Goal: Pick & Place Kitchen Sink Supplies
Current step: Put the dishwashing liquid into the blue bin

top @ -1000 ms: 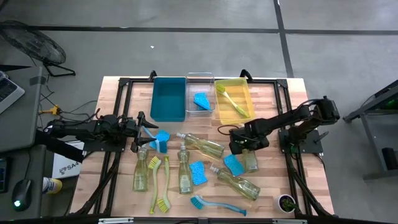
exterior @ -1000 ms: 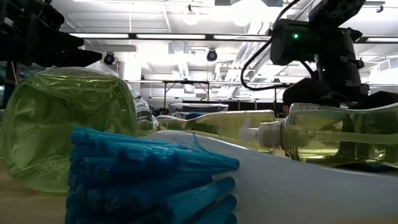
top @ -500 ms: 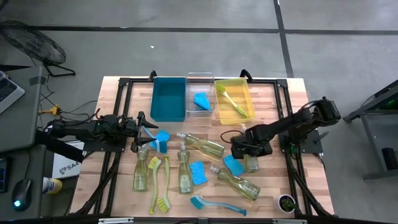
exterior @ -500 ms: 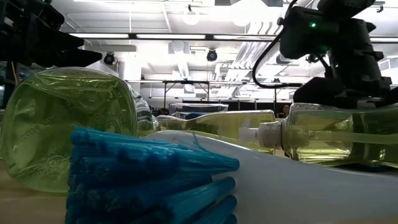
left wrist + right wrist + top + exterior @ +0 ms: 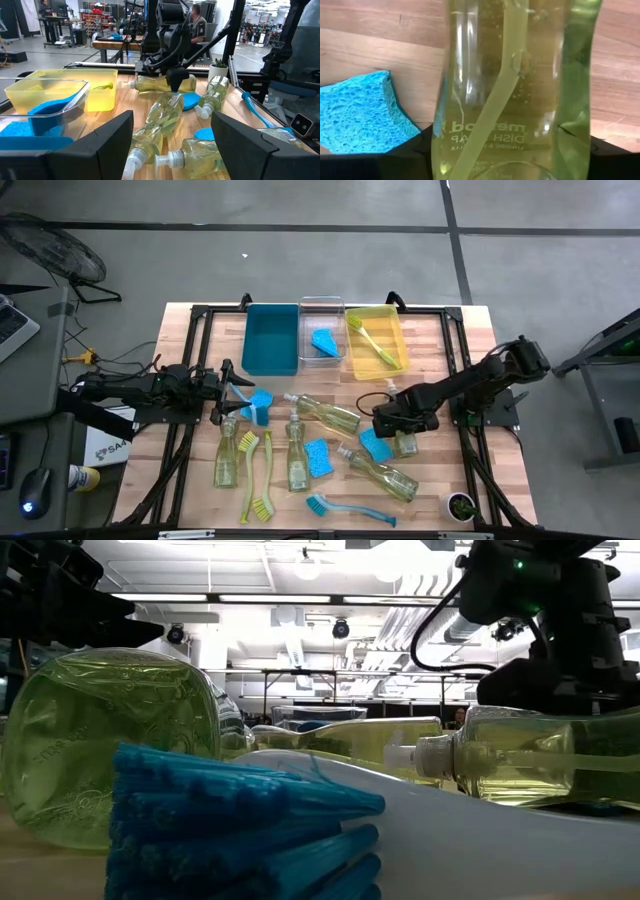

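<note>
Two dark fingers of the right gripper (image 5: 400,427) sit on either side of a clear soap bottle (image 5: 512,90), which fills the right wrist view; the fingers straddle its body, but whether they actually press on it cannot be told. The bottle lies flat on the wooden table (image 5: 440,345), directly beneath the gripper, and a blue sponge (image 5: 360,112) lies just beside it, right at the edge of one finger. From above, that same sponge (image 5: 375,445) peeks out on the near side of the gripper, with another soap bottle (image 5: 385,477) lying a little farther toward the front edge. A third bottle (image 5: 325,414) lies just beside the gripper toward the table's middle.

Farther off, near the front edge, a blue dish brush (image 5: 345,508) lies flat, its bristles (image 5: 230,830) looming large in the low view. Well away across the table, the left gripper (image 5: 225,393) waits with its fingers spread wide, a second blue sponge (image 5: 258,404) just ahead of it. Beyond everything, at the far edge, stand a teal bin (image 5: 271,338), a clear bin (image 5: 321,320) and a yellow bin (image 5: 392,330).
</note>
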Tool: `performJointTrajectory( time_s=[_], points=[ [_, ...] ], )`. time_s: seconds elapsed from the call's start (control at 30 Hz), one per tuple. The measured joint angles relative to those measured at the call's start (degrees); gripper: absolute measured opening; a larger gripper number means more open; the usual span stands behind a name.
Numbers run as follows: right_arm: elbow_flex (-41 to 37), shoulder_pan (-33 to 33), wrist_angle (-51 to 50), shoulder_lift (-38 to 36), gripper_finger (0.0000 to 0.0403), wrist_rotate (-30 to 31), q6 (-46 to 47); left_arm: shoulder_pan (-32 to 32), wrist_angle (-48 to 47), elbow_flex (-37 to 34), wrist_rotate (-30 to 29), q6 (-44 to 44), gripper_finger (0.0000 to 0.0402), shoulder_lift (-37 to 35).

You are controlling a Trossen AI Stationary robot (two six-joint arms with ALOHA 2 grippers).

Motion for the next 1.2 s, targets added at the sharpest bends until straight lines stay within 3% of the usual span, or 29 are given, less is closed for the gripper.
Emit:
performJointTrajectory(
  time_s=[0.37,0.53,0.97,1.2],
  points=[
    [0.07,3.55,-0.69,-0.04,0.0232,5.19,-0.83,-0.02,0.0,0.0,0.02,0.02,0.0264,-0.02],
    [1.22,6.32,-1.01,0.04,0.0232,10.54,-0.28,0.0,0.0,-0.02,0.02,0.0,0.0264,0.0],
    [3.41,10.11,-4.73,0.13,0.0232,33.44,-3.4,0.0,-0.02,-0.02,0.01,0.0,0.0264,-0.01],
    [3.1,9.54,-2.75,0.39,0.0232,44.65,-10.39,-0.02,0.0,0.0,0.0,0.0,0.0264,0.0]
  ],
)
